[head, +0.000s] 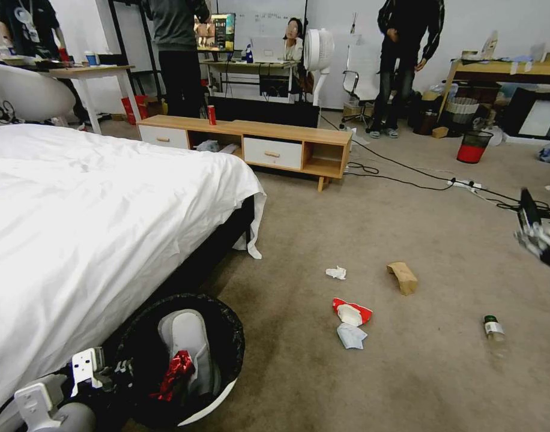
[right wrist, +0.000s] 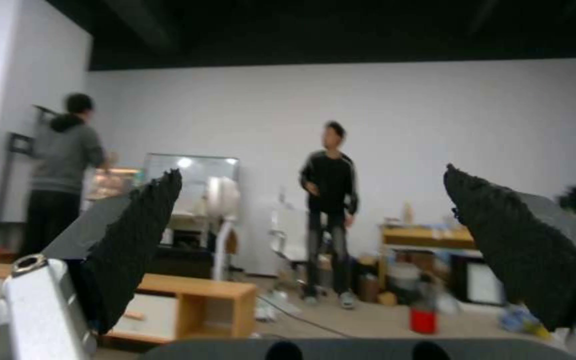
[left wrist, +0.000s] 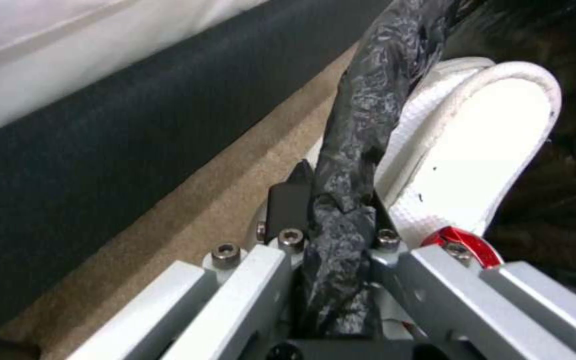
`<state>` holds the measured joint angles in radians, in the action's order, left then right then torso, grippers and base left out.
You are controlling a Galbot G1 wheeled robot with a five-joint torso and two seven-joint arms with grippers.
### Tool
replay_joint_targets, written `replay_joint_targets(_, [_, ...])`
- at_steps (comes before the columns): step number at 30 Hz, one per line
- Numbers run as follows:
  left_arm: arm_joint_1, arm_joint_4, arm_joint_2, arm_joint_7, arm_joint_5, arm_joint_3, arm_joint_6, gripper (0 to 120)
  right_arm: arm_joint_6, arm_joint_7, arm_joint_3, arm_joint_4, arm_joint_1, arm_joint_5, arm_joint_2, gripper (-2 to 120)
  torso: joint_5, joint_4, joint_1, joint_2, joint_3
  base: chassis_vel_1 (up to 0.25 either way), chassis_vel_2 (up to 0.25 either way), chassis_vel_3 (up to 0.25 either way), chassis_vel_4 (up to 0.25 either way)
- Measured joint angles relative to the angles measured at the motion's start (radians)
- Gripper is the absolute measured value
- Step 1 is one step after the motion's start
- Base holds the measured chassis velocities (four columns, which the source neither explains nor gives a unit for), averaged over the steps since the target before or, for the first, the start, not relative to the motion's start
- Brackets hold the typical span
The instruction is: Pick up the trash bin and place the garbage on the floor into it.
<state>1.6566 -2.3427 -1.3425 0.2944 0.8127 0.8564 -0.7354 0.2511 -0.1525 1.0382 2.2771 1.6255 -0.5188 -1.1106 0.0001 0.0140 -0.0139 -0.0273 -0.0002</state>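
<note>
1. Low at the near left of the head view: left gripper (head: 104, 375), reaching in from the bottom corner beside the bed (head: 77, 210), clamped on the near rim of the trash bin (head: 227, 393).
2. Seen from the left wrist: fingers (left wrist: 288, 205) pressed together on a fold of the black bag (left wrist: 361, 130) that covers the rim, one outside the bin and one inside.
3. Trash bin tilted, its opening turned toward the camera, close against the dark bed base at the foot of the white sheet.
4. Inside the bin: a white slipper (head: 188, 342) and a crumpled red wrapper (head: 176, 369), the wrapper just beyond the clamped rim and almost touching the gripper's inner link in the left wrist view.
5. Right gripper (head: 530, 225) raised at the far right edge of the head view, well above the floor (head: 359, 216); from the right wrist, its two dark ridged pads (right wrist: 135, 235) spread wide apart with nothing between them, pointing level across the room.
6. Garbage scattered on the beige carpet between the two arms, well apart from both: a small white tissue (head: 336, 272), a brown paper bag (head: 402, 278), a red-and-white wrapper (head: 352, 312) touching a pale crumpled tissue (head: 351, 336), and a clear green-capped bottle (head: 494, 328) lying nearest the right side.
</note>
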Motion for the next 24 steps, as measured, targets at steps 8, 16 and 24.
replay_joint_targets(8, [-0.003,0.008,-0.002,-0.017,-0.013,-0.007,0.000,2,0.027,-0.004,-0.056,-0.032,0.024,0.072,-0.105,100,0.0001,-0.0002,0.000,0.000,0.000,0.000,0.000,0.000,0.000])
replay_joint_targets(16, [-0.003,0.022,0.000,-0.053,-0.033,-0.004,0.000,2,0.027,-0.010,-0.094,-0.059,0.022,0.120,-0.121,100,-0.0002,-0.0002,0.000,0.000,0.000,0.000,0.000,0.000,0.000])
replay_joint_targets(24, [-0.007,0.030,0.000,-0.059,-0.033,-0.003,0.000,2,0.027,-0.011,-0.115,-0.068,0.019,0.133,-0.128,100,0.0000,-0.0002,0.000,0.000,0.000,0.000,0.000,0.000,0.000])
